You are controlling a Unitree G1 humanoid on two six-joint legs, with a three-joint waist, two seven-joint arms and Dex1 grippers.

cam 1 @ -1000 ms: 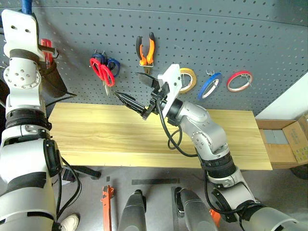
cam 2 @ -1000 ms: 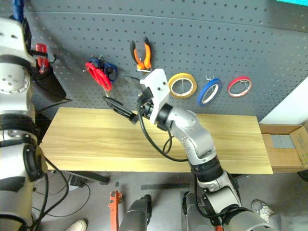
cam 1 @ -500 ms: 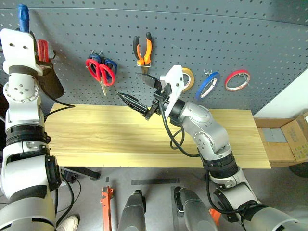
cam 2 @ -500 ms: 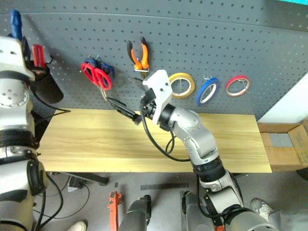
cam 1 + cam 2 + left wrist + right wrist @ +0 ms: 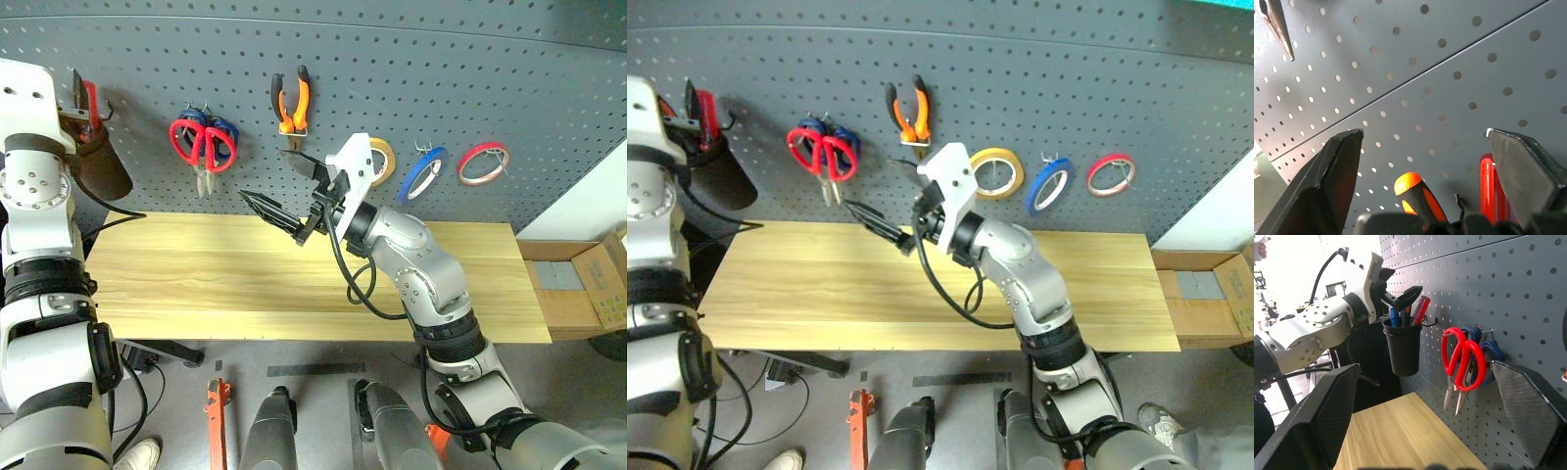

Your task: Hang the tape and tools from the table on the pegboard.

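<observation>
All tools we see hung on pegboard (image 5: pixel 470 59): red-handled scissors (image 5: pixel 192 143), pliers (image 5: pixel 295 100), yellow tape (image 5: pixel 382 162); blue screwdriver (image 5: pixel 1394 317) stands in black cup (image 5: pixel 1400 350). Table (image 5: pixel 196 274) bare. Left gripper (image 5: pixel 1398 296) released above cup, right gripper (image 5: pixel 284 186) spread, empty. Task looks finished.

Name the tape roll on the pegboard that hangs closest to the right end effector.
The yellow tape roll. It hangs leftmost of the three, right beside the right end effector, on the pegboard. The blue roll and the red roll hang farther right.

Dark grey pegboard (image 5: pixel 470 59) dotted with holes, above a light wood-grain table (image 5: pixel 196 274)

Red-handled scissors (image 5: pixel 196 147); orange-and-black pliers (image 5: pixel 295 98); yellow tape (image 5: pixel 997 173); blue roll (image 5: pixel 427 172); red roll (image 5: pixel 487 164); black cup (image 5: pixel 1403 352) holding what seems a blue handle.
</observation>
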